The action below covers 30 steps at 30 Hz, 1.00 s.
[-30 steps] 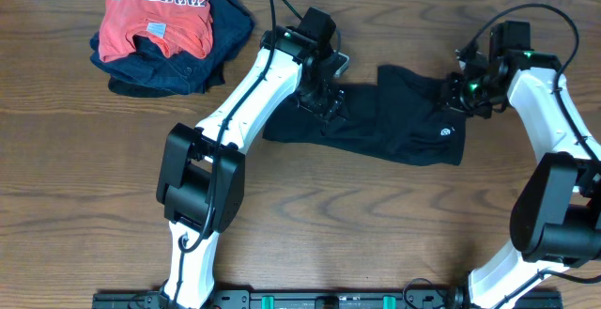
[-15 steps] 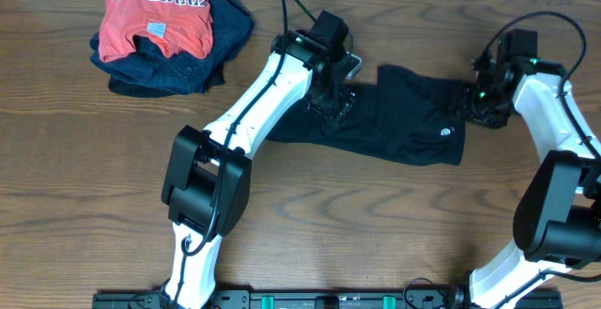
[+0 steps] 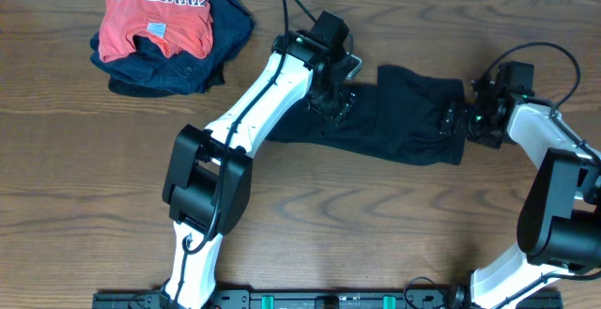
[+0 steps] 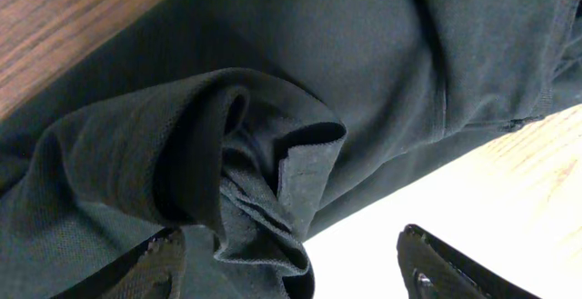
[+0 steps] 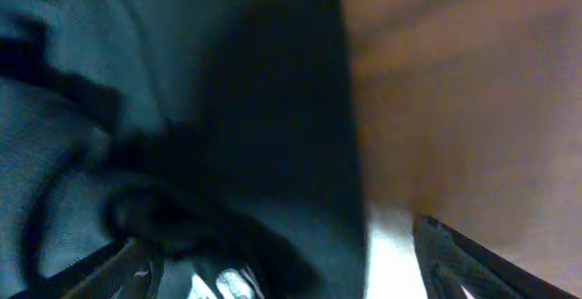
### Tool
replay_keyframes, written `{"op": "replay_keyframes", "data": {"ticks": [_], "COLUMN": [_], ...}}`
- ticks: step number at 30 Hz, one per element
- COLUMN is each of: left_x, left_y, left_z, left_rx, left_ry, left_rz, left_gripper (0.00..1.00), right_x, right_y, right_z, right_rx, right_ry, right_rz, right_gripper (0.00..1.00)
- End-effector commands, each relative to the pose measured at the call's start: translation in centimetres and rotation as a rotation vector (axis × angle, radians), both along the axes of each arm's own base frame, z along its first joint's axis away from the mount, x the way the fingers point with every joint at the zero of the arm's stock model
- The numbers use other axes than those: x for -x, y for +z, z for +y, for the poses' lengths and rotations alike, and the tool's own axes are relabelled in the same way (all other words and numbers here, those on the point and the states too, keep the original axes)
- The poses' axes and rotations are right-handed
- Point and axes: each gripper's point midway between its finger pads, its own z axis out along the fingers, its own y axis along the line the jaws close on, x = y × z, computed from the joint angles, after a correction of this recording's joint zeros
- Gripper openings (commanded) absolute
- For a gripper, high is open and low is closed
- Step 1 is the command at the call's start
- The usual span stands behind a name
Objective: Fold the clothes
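When viewed from overhead, shows a wooden table [image 3: 376,239] filling nearly the whole frame. Carries two white-and-black arms rising from the near edge: left arm [image 3: 249,121] reaching diagonally toward the centre, right arm [image 3: 554,145] bending in from the right side.

Has the black shirt [image 3: 394,121] lying right of centre, stretched sideways between the two grippers, fairly flat in the middle and rumpled at both ends. Has a separate pile at the far left corner, well apart from that shirt: a red shirt [image 3: 155,8] with white lettering on top of a dark navy garment [image 3: 160,72].

Places the left gripper [image 3: 331,100] above the black shirt's upper left end, jaws spread wide. Reveals, from the left wrist, a raised fold [image 4: 264,181] of black fabric bunched between the fingers [image 4: 159,263], not pinched by them.

Places the right gripper [image 3: 458,121] at the black shirt's right edge, jaws likewise spread wide and clamping nothing. Gives only a blurred right wrist view: dark fabric toward the left finger, bare wood toward the right finger [image 5: 455,254].
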Motion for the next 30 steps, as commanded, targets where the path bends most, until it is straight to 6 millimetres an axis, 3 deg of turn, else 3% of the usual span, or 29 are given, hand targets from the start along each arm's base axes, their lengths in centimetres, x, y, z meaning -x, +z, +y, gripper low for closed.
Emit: {"op": "replay_keyframes", "data": {"ticks": [1,5,7,14,16,23,27,30], "left_x": [-0.1,0.0,0.0,0.4,0.3,-0.5,-0.7,-1.0], "left_y": [-0.6,-0.7,-0.7,0.8,2.2,8.5,12.0,13.8], "left_z": [-0.1,-0.1,0.0,0.7,0.9,2.4,3.8,5.1], "left_rx": [-0.005,-0.008,-0.008,-0.024,-0.018,0.029,0.057,0.069], "left_ry": [0.001,0.001,0.001,0.009,0.018,0.073,0.104,0.134], "left_rz": [0.012,0.015,0.015,0.014,0.002,-0.102,-0.179,-0.22], "left_gripper": [0.76,0.76,0.76,0.76,0.76,0.77,0.98,0.98], "right_x": [1.1,0.9,1.0,1.0,0.7,-0.6,-1.0,-1.0], "right_y": [-1.3,-2.2,-2.7,-3.6,-3.4,-1.0,1.6,4.0], "right_z": [1.8,3.3,4.0,6.0,6.0,4.4,0.6,-2.6], "right_rx": [-0.111,-0.201,-0.248,-0.39,-0.394,-0.483,-0.445,-0.419], "right_ry": [0.026,0.037,0.048,0.046,0.045,0.007,-0.027,-0.054], "right_rz": [0.004,0.004,0.014,0.03,0.017,-0.051,-0.108,-0.145], "right_gripper": [0.85,0.83,0.76,0.12,0.01,0.01,0.01,0.01]}}
